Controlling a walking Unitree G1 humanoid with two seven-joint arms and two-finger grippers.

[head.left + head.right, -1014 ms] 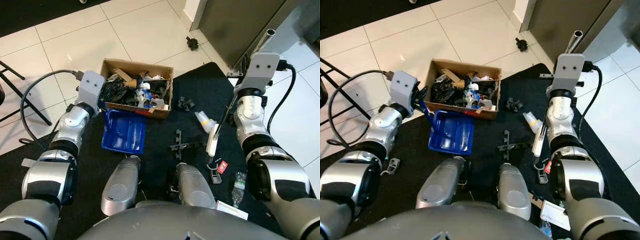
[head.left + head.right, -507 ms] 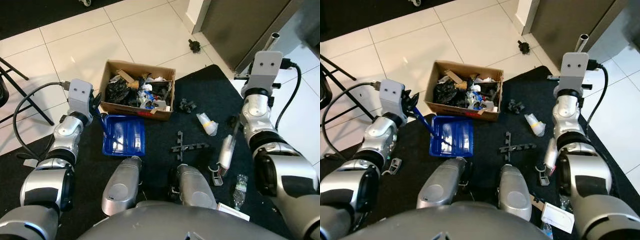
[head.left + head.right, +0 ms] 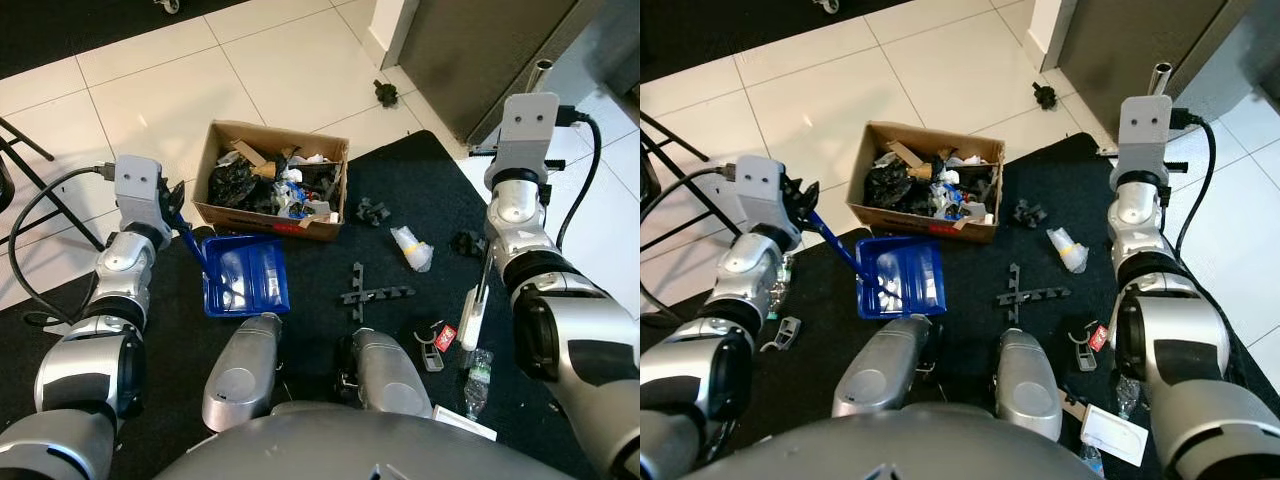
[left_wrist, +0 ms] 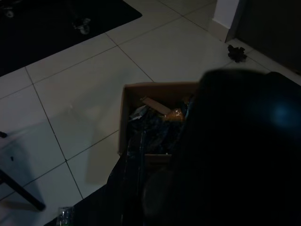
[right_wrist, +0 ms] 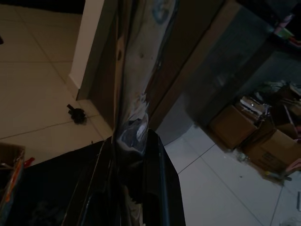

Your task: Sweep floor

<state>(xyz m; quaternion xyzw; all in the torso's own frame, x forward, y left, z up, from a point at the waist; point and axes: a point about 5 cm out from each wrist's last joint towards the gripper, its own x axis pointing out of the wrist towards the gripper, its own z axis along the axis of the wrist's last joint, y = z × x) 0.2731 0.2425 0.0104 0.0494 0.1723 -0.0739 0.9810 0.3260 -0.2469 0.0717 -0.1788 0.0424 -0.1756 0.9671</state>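
My left gripper (image 3: 805,200) is shut on the thin handle of a blue dustpan (image 3: 243,277). The pan lies flat on the black rug (image 3: 320,262), just in front of a cardboard box (image 3: 318,228) full of rubbish. My right gripper (image 5: 129,139) is shut on the broom pole (image 5: 141,70), with a black finger on each side. The broom's pale lower end (image 3: 470,325) rests on the rug at my right. Litter lies between pan and broom: a black cross-shaped piece (image 3: 372,293), a crumpled clear wrapper (image 3: 410,246) and small black bits (image 3: 370,210).
A red tag (image 3: 445,336) and a clear bottle (image 3: 478,366) lie near the broom's end. Another black scrap (image 3: 385,92) sits on the white tiles by a dark door (image 3: 470,50). Black chair legs (image 3: 50,205) and a cable (image 3: 30,215) stand at the left.
My left arm swung out to the left and the dustpan settled flat a little nearer to me. The broom's lower end swept right and toward me, away from the clear wrapper.
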